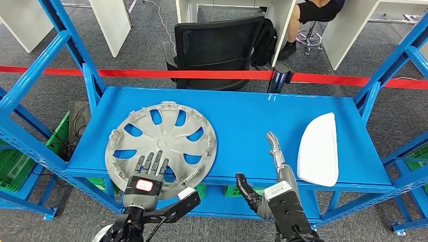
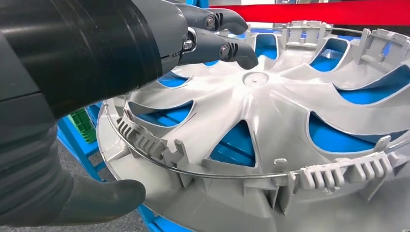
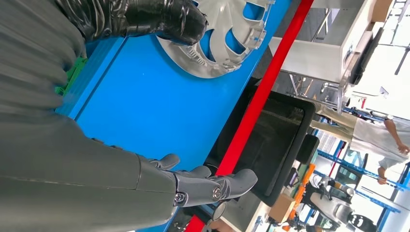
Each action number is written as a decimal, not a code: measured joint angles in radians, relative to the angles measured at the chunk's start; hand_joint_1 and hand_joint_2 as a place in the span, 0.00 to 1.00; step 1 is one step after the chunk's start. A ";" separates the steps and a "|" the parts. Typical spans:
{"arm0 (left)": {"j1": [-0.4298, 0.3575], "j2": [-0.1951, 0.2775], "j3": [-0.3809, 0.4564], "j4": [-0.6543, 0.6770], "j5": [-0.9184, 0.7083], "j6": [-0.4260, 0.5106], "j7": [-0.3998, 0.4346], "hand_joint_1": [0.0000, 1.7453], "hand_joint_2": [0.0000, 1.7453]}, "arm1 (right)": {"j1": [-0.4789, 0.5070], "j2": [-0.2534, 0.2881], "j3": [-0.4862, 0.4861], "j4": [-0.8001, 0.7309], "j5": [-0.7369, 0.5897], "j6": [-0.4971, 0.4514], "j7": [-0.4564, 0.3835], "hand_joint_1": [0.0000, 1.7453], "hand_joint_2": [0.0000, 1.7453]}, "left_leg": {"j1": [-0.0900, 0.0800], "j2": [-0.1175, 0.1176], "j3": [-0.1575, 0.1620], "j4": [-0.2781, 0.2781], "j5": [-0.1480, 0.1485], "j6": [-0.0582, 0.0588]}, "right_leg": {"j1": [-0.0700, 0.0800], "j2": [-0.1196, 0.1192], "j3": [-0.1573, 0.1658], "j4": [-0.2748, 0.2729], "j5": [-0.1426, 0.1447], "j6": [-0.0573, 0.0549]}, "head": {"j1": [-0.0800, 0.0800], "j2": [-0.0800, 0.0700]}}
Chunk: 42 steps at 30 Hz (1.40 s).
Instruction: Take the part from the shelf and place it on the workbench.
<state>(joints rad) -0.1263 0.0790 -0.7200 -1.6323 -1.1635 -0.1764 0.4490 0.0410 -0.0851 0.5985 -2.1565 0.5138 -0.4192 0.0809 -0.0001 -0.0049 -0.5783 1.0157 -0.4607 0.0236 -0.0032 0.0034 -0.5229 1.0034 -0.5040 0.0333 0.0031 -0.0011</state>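
A silver-grey wheel cover lies inside-up on the left half of the blue shelf. My left hand reaches over its near rim. In the left wrist view the fingers stretch above the wheel cover toward its hub. The thumb sits above the rim with a gap, so nothing is clamped. My right hand is open over bare shelf between the wheel cover and a white curved part. Its fingers are straight and hold nothing.
Blue uprights frame the shelf on both sides. A red barrier tape runs behind it, with a black office chair and a seated person beyond. Green crates stand low on the left.
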 joint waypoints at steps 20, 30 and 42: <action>-0.015 0.000 -0.003 0.000 0.044 -0.052 0.019 0.00 1.00 | 0.000 0.000 0.000 0.000 -0.010 0.016 -0.003 0.00 1.00 | 0.000 0.000 0.000 0.000 0.000 0.000 | 0.000 0.000 0.000 0.000 0.000 0.000 | 0.000 0.000; -0.027 0.000 -0.005 0.003 0.056 -0.079 0.035 0.00 1.00 | -0.004 0.000 0.000 0.001 -0.012 0.022 -0.003 0.00 1.00 | 0.000 0.000 0.000 0.000 0.000 0.000 | 0.000 0.000 0.000 0.000 0.000 0.000 | 0.000 0.000; -0.031 0.000 -0.006 0.010 0.084 -0.087 0.043 0.00 1.00 | -0.004 0.000 0.000 0.001 -0.012 0.024 -0.007 0.00 1.00 | 0.000 0.000 0.000 0.000 0.000 0.000 | 0.000 0.000 0.000 0.000 0.000 0.000 | 0.000 0.000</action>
<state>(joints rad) -0.1568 0.0790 -0.7256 -1.6223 -1.0800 -0.2635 0.4921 0.0371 -0.0847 0.5985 -2.1557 0.5020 -0.3954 0.0742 -0.0002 -0.0049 -0.5780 1.0157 -0.4607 0.0236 -0.0032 0.0034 -0.5225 1.0034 -0.5040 0.0333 0.0031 -0.0011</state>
